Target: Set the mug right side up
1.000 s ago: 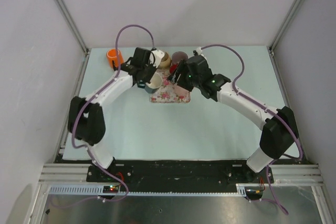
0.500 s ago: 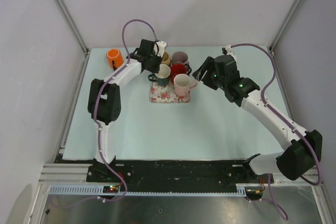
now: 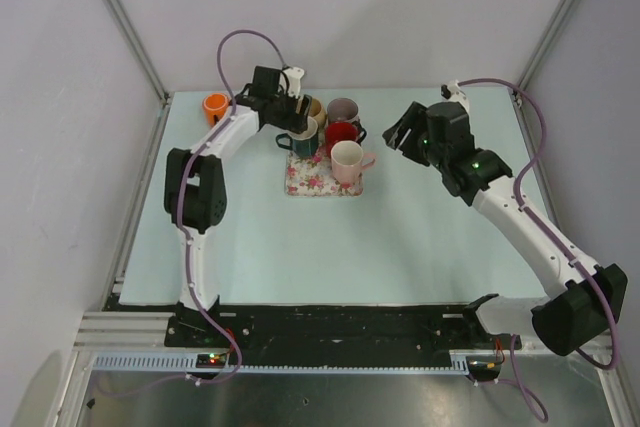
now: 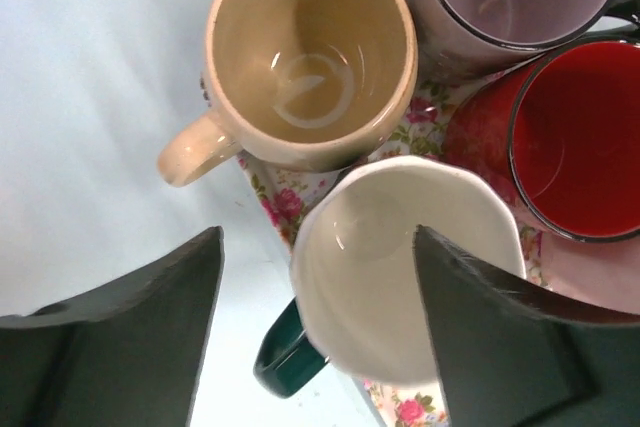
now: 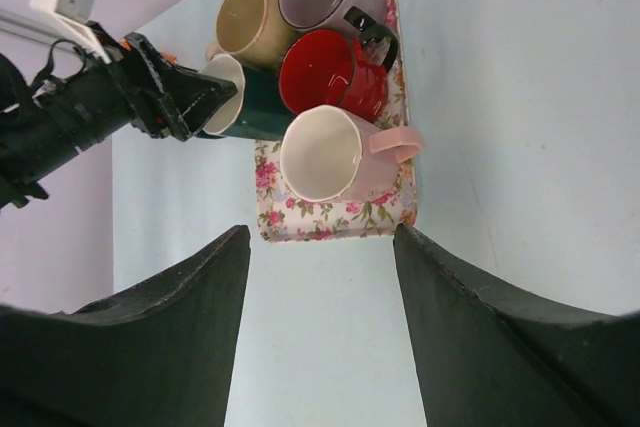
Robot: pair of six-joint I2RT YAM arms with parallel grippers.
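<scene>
From above, you see the green mug [image 3: 305, 137] standing mouth-up at 10 o'clock on the floral tray [image 3: 300, 185], with your left jaws over it. In your left wrist view, those jaws stand open either side of its rim, and the cream mug [image 4: 310, 57] is at 12 o'clock. In your right wrist view, the right jaws are open and grip nothing.

The left arm [image 3: 228, 134] is extended far forward with the left gripper [image 4: 318, 239] spread wide; the right gripper [image 5: 320, 237] is likewise held with fingers apart.

Plain white walls [image 3: 400, 17] enclose a pale blue table [image 3: 300, 247], with aluminium posts [image 3: 125, 22] at its far corners.
</scene>
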